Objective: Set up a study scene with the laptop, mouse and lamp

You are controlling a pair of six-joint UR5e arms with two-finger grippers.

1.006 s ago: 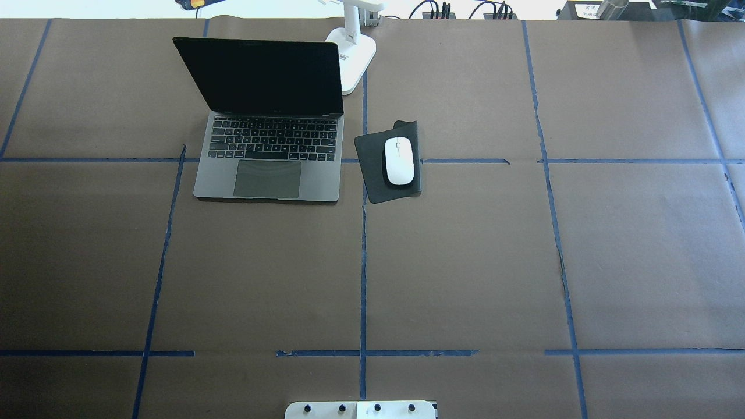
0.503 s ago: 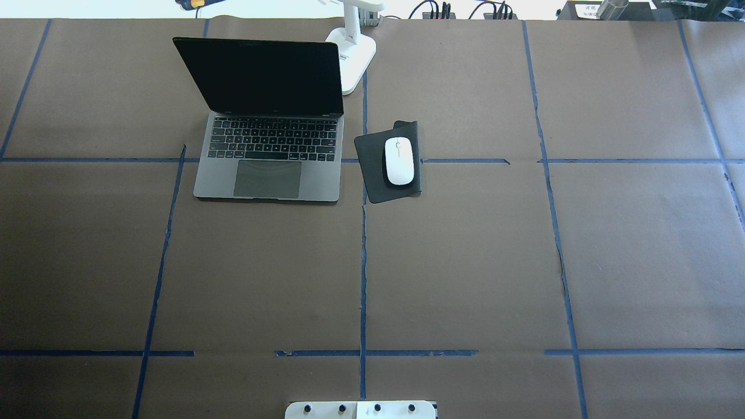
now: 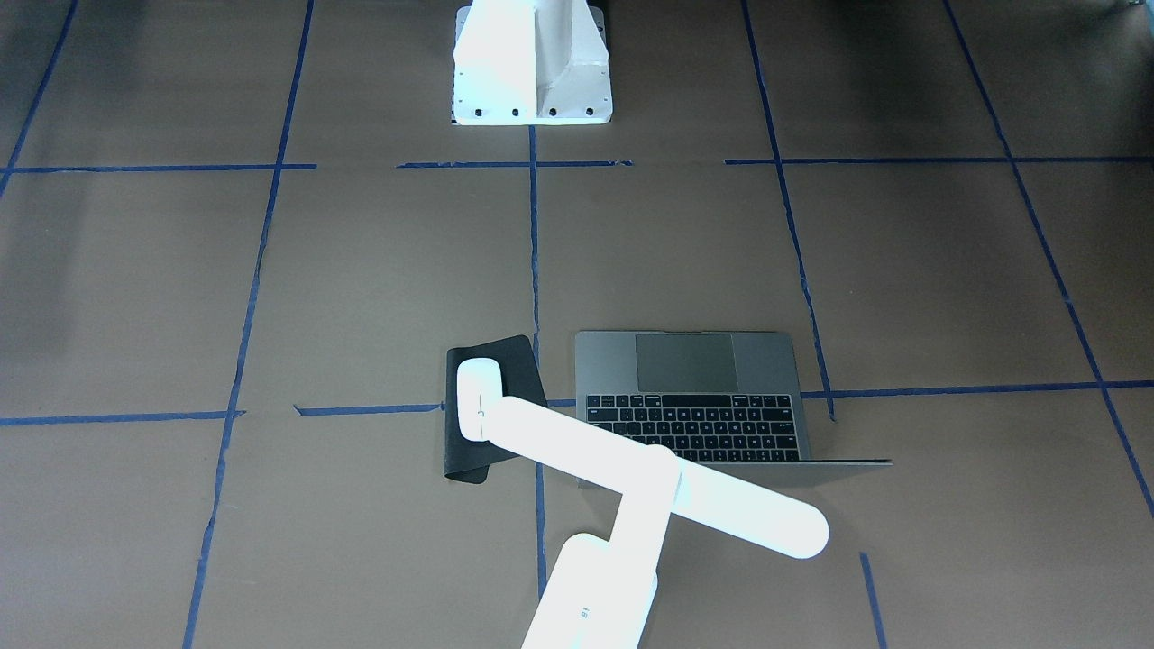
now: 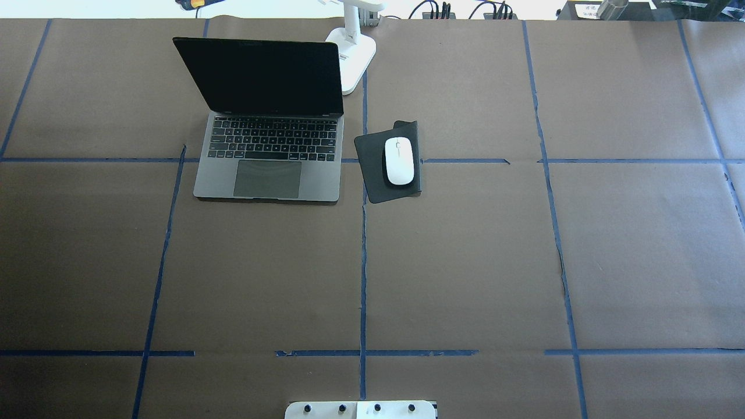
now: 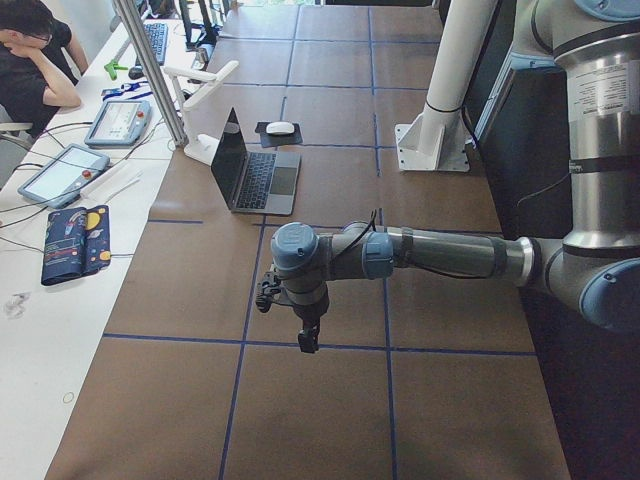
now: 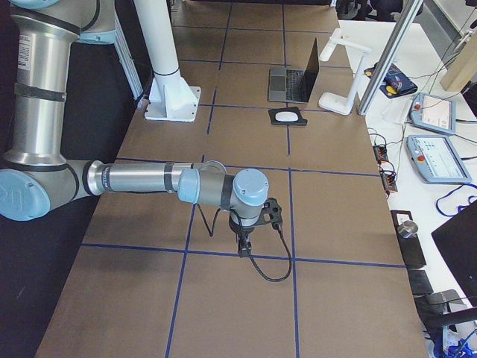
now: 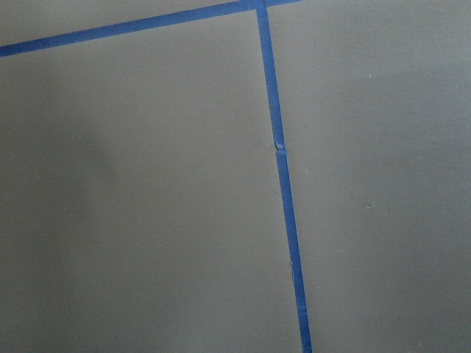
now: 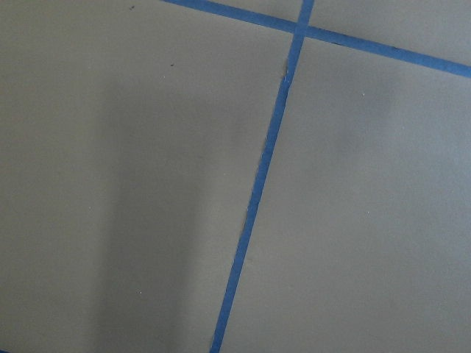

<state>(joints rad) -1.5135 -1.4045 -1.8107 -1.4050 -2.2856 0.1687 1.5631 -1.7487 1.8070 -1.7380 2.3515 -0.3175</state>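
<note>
Overall, we see the study scene laid out on the far side of a brown paper-covered table [image 4: 465, 262]. The laptop [image 4: 268, 125] sits open on the robot's left half, its dark screen tilted back. Just beside it, to the right, the white mouse [image 4: 399, 161] rests on a thin black mat [image 4: 372, 177]. The white lamp [image 4: 352, 58] stands by the laptop's far right corner, close to the table's far edge, and its long bar head reaches out above.

Both arms are well apart from these things. The left gripper [image 5: 308, 340] and the right gripper [image 6: 244, 250] each point down over bare table at opposite ends. They show only in the side views, so we cannot tell whether the jaws are spread or pressed together. The wrist cameras show only paper and blue tape.

We judge the setup close to finished, so the main danger is disturbing it:
- The lamp looks top-heavy, and a careless reach could tip it off the far edge.
- A nudge to the open screen could fold it or shift the laptop.
- The smooth mouse could slide off its mat if brushed.
</note>
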